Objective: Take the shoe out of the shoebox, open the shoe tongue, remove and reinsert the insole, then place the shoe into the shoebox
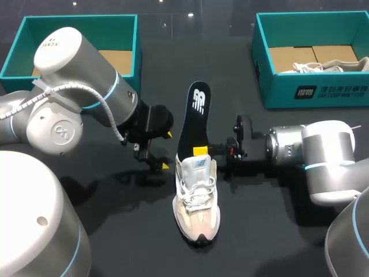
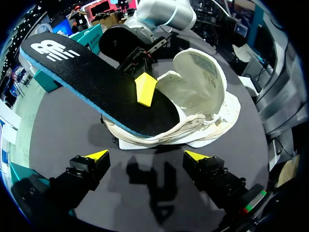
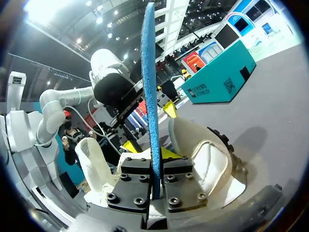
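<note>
right end effector (image 1: 200,151) pinching black insole (image 1: 193,115), its lower end at sneaker (image 1: 197,202) opening; sneaker lies mid-desk (image 1: 277,219); left end effector (image 2: 147,157) spread, just beside sneaker, holding nothing

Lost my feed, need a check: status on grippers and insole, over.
Right gripper shut on insole, toe end inside shoe, heel end out. Left gripper open beside shoe, empty. No obstruction seen around shoe.
</note>
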Tool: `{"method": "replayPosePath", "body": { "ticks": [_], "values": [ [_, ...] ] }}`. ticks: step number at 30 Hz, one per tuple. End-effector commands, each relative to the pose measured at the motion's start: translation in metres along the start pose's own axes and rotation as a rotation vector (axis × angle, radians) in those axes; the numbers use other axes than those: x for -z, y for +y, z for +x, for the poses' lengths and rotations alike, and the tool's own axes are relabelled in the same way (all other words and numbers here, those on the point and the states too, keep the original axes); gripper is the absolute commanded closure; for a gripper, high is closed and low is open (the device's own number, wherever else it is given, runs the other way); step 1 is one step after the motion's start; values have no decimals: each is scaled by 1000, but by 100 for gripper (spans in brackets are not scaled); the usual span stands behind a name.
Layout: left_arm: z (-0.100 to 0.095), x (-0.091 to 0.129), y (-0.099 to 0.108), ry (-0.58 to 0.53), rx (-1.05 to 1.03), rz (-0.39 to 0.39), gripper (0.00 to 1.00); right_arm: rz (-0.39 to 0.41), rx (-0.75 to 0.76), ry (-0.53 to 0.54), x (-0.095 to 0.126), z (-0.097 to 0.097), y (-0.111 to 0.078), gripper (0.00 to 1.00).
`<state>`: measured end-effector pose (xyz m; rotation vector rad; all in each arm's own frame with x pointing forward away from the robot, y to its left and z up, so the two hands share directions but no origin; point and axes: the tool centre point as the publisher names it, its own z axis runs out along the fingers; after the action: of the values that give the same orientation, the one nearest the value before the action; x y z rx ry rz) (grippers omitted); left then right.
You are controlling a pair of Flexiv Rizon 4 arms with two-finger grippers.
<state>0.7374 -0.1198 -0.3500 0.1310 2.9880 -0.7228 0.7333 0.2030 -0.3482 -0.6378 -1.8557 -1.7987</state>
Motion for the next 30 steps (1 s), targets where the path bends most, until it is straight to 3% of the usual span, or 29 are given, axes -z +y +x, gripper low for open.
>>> {"method": "replayPosePath", "body": {
  "ticks": [1,10,16,18,20,30],
  "values": [
    [1,0,1,-2,-1,0,0,-8,-10,-9,-3,-1,-21,100],
    [1,0,1,-2,-1,0,0,-7,-44,-36,-4,0,-32,100],
    [1,0,1,-2,-1,0,0,-6,-13,-25,-7,4,-22,100],
    [1,0,1,-2,-1,0,0,-1,-3,-26,-7,6,-19,81],
    [1,0,1,-2,-1,0,0,3,7,-28,-7,8,-16,73],
    [1,0,1,-2,-1,0,0,33,44,-35,-10,13,-4,73]
  ]
}}
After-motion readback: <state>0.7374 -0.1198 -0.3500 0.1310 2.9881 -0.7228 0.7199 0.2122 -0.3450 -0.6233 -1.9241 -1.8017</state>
